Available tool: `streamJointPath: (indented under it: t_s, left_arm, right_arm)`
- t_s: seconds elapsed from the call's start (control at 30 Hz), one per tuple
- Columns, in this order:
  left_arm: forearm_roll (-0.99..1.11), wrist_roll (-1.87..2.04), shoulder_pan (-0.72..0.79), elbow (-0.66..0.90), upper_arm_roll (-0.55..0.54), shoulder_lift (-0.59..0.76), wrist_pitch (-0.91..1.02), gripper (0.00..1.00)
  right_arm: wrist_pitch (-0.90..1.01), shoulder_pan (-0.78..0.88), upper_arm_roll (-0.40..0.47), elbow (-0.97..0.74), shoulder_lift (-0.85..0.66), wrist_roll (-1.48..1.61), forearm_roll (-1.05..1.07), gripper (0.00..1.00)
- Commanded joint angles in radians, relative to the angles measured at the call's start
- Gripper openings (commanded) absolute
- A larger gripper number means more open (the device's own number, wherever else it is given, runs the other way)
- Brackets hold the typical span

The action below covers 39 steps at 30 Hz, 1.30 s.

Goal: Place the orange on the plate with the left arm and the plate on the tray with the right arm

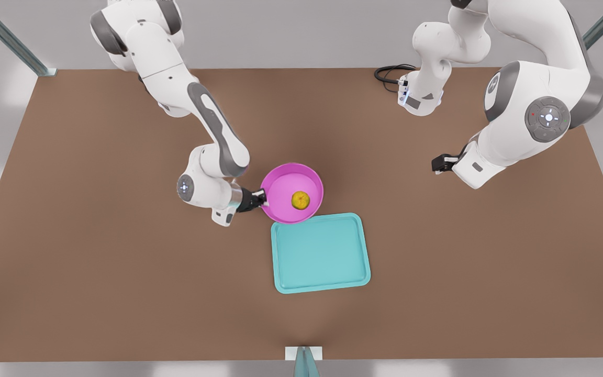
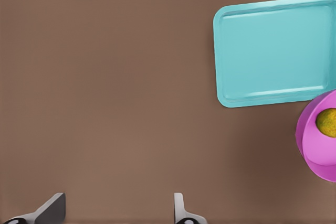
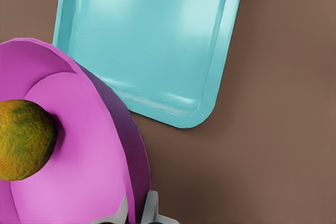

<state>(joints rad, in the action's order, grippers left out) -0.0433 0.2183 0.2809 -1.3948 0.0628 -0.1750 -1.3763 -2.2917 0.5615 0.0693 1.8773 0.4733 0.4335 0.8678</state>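
The orange (image 1: 300,199) sits inside the plate (image 1: 280,193), right of the dish's middle in the front view, so the first half of the task looks done. The plate is just left of frame centre, its lower edge overlapping the top rim of the tray (image 1: 321,253), which lies flat directly below it. It appears tilted and lifted rather than resting level.

The right gripper (image 1: 260,198) is clamped on the plate's left rim; in the right wrist view its fingertips (image 3: 151,208) pinch the thin wall.

The left gripper (image 1: 439,163) waits at the right of the front view, well apart from everything; in its wrist view the fingers (image 2: 181,211) stand spread, holding nothing.

The risk, as I judge it: a one-edge grip lets the dish tip, and the loose orange could roll over the low rim. A fast swing or a drop from height onto the tray would do it, as would the plate catching the tray's raised rim.
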Motion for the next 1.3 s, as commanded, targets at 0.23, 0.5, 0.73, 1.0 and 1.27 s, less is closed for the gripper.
streamJointPath:
  t_s: [0.23, 0.5, 0.73, 1.0, 1.27]
  left_arm:
    - [0.0, 0.015, 0.0, 0.0, 0.0, 0.002, 0.002, 1.0]
    - [0.0, 0.015, 0.0, 0.0, 0.0, 0.002, 0.002, 1.0]
    - [0.0, 0.016, 0.0, 0.0, 0.0, -0.001, 0.0, 1.0]
    - [0.0, 0.016, 0.0, 0.0, 0.0, -0.004, 0.0, 1.0]
    - [-0.021, -0.004, -0.003, 0.079, 0.002, -0.034, 0.037, 1.0]
  right_arm:
    - [0.103, -0.08, 0.003, -0.355, 0.237, -0.028, -0.006, 0.21]
    - [0.123, -0.088, 0.006, -0.727, 0.516, -0.114, -0.018, 0.21]
    - [0.123, -0.08, 0.006, -0.868, 0.613, -0.168, -0.021, 0.21]
    - [0.153, -0.08, 0.003, -0.877, 0.605, -0.183, -0.018, 1.0]
    - [0.785, -0.17, 0.799, -0.922, 0.459, -0.13, -0.211, 1.0]
